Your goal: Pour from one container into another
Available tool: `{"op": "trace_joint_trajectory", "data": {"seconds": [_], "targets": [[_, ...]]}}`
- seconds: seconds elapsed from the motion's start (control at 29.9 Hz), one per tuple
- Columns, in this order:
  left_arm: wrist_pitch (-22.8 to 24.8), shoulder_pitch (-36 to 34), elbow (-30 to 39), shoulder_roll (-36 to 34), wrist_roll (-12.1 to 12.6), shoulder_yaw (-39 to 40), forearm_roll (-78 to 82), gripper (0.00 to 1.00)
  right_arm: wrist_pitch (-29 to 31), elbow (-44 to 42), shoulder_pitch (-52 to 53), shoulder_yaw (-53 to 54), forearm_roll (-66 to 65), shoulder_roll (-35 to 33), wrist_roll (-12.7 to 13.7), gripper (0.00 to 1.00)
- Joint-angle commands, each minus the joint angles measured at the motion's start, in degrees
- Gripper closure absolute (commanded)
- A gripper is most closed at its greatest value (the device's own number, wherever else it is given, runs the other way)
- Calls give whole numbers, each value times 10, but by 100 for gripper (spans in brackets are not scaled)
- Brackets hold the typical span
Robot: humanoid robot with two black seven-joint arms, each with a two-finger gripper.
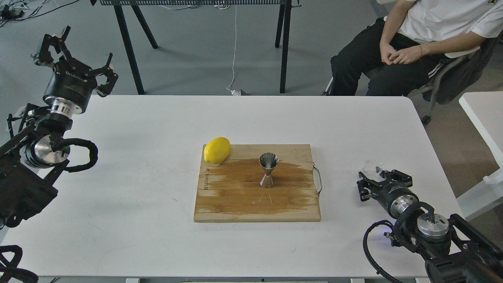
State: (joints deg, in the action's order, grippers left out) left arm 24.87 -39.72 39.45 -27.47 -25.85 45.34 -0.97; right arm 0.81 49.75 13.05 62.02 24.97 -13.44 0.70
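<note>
Clear, the small glass cup (372,168) sits pinched in my right gripper (379,181) beside the wooden board, ready for pouring into the upright steel hourglass jigger (268,169), while my left gripper (74,55) idles wide open.

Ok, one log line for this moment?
right hand: at small clear glass cup, grip unclear | shiny steel hourglass jigger: upright on wooden board | left hand: open, raised

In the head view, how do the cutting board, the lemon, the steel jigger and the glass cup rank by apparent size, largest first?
1. Cutting board
2. Lemon and steel jigger: too alike to rank.
3. Glass cup, smallest showing, though the right gripper partly hides it.
</note>
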Motion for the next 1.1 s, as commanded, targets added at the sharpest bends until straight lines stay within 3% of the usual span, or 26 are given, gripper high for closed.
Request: {"op": "trace_joint_trajectory", "data": {"seconds": [0.0,0.3,0.37,0.5,0.6,0.87,1.07], "targets": [[0,0,-1,0,0,0,0,0,0,1,-4,1,0,0,0,53],[0,-5,-1,1,1,0,0,0,1,6,-8,5,2,0,-1,38],[0,-5,-1,1,1,0,0,0,2,6,-8,5,2,-1,-1,42],[0,-6,-2,0,2,-1,0,0,16,6,-8,5,1,0,-1,68],[0,-6,-2,0,3,0,0,0,21,6,-8,6,2,-1,-1,70],[0,-7,-2,0,3,-1,0,0,21,6,-9,6,2,-3,-2,42],[0,-7,-2,0,3,-3,0,0,24,6,-12,6,2,-3,-4,35]]}}
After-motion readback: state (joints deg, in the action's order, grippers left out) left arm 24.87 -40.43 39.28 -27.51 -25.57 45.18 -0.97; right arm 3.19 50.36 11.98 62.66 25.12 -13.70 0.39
